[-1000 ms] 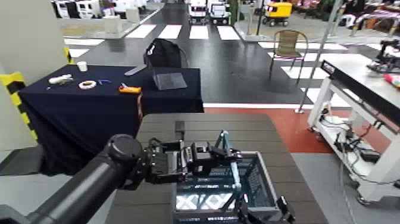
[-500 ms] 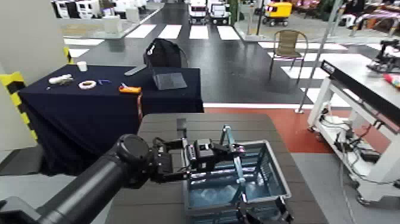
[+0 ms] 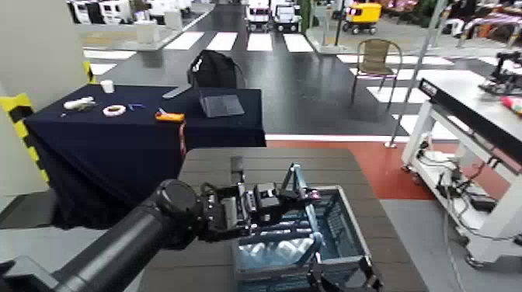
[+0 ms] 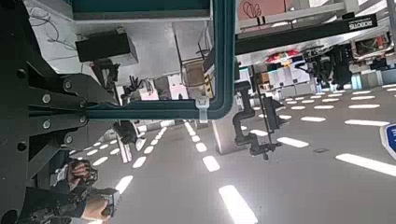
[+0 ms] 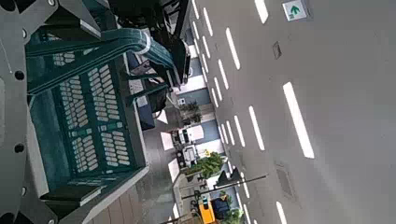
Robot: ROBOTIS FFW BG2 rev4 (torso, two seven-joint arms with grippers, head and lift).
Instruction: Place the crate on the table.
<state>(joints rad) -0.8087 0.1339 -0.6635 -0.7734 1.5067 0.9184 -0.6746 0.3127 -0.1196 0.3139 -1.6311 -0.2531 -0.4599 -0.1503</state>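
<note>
The blue-grey lattice crate (image 3: 342, 227) is over the near part of the dark brown slatted table (image 3: 264, 163), its teal hoop handle (image 3: 297, 180) standing up. My left gripper (image 3: 272, 206) reaches in from the left and is shut on the handle. The left wrist view shows the teal bar (image 4: 159, 109) running out from its fingers. My right gripper (image 3: 340, 276) is at the crate's near rim at the bottom of the head view, wide open. The right wrist view shows the lattice wall (image 5: 93, 121) close up. I cannot tell whether the crate's base touches the table.
A navy-cloth table (image 3: 140, 124) with small items and a black bag stands beyond on the left. A white-framed workbench (image 3: 466, 101) is on the right, with a chair (image 3: 377, 58) behind. A yellow-black striped pillar (image 3: 19, 109) is at far left.
The crate has moved away from me, farther over the table, and has levelled out. Both grippers barely moved. In the last half second it barely shifted.
</note>
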